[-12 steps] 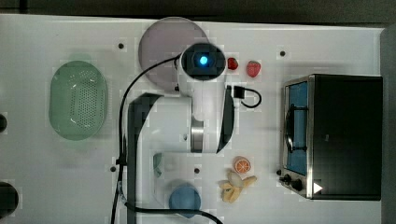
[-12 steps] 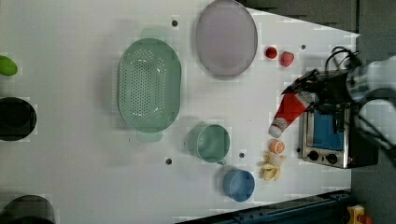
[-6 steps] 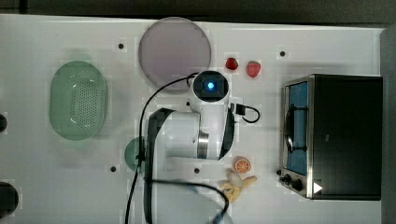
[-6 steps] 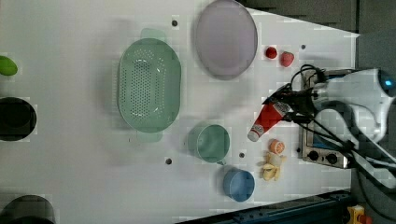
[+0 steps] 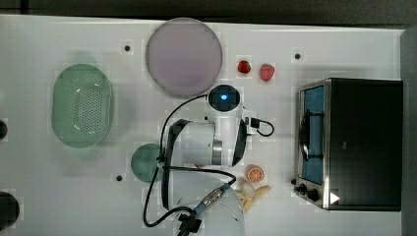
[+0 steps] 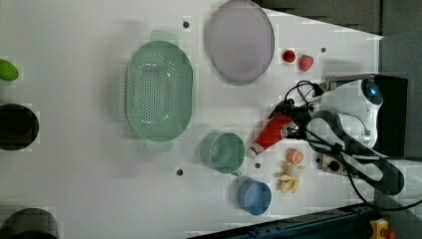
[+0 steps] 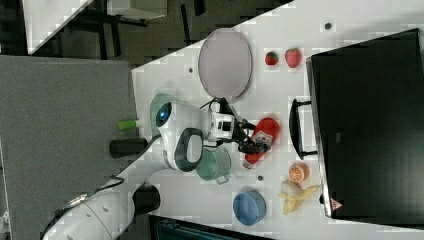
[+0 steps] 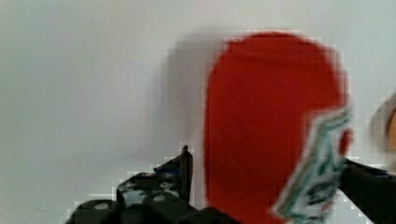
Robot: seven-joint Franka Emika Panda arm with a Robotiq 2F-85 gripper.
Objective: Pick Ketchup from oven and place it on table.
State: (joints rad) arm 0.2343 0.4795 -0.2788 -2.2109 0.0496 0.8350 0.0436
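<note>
The Ketchup point(image 6: 271, 133), a red squeeze bottle with a white cap, lies on the white table point(image 5: 344, 49) between the green mug and the oven point(image 5: 364, 142). The right view has the Ketchup point(image 7: 260, 137) in front of the oven's point(image 7: 370, 125) handle, with its cap towards the mug. My gripper point(image 6: 287, 122) straddles the bottle's thick end. In the wrist view the red bottle point(image 8: 261, 130) sits between the spread fingers of my gripper point(image 8: 268, 161). One finger point(image 8: 183, 163) stands a little clear of its side, so the gripper is open.
A purple plate point(image 5: 184, 56) and two strawberries point(image 5: 244, 67) lie at the back. A green colander point(image 5: 82, 105) is at the top view's left. A green mug point(image 6: 224, 153), a blue bowl point(image 6: 254, 196), an orange half point(image 5: 255, 174) and a banana point(image 5: 253, 193) crowd the bottle.
The arm moved toward the top view's lower edge, carrying the bottle down beside the mug. The fingers have spread apart around it.
</note>
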